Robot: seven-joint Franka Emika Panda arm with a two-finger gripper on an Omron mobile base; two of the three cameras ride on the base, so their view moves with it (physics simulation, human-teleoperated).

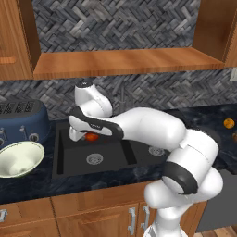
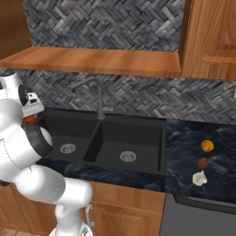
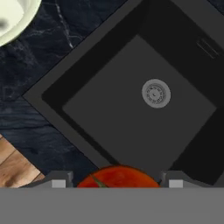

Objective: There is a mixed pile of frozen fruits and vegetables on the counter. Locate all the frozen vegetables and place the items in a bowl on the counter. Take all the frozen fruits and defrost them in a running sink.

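The gripper [image 1: 88, 135] hangs above the left basin of the sink [image 1: 74, 159], its jaws clamped on the red-orange tomato [image 3: 119, 176] — a vegetable, so by my reading this is the carry step toward the bowl [image 1: 18, 159], which stands on the counter [image 1: 28, 185] just left of the sink. The next move calls for swinging further left past the sink's rim, stopping over the bowl's cream inside, then lowering before letting go. The hand view shows the tomato between the finger tips, with the basin's drain [image 3: 155, 93] below. The right base view shows what waits on the counter right of the sink — an orange fruit [image 2: 207, 145], a darker round piece [image 2: 203, 163] and the pale garlic bulb [image 2: 199, 178].
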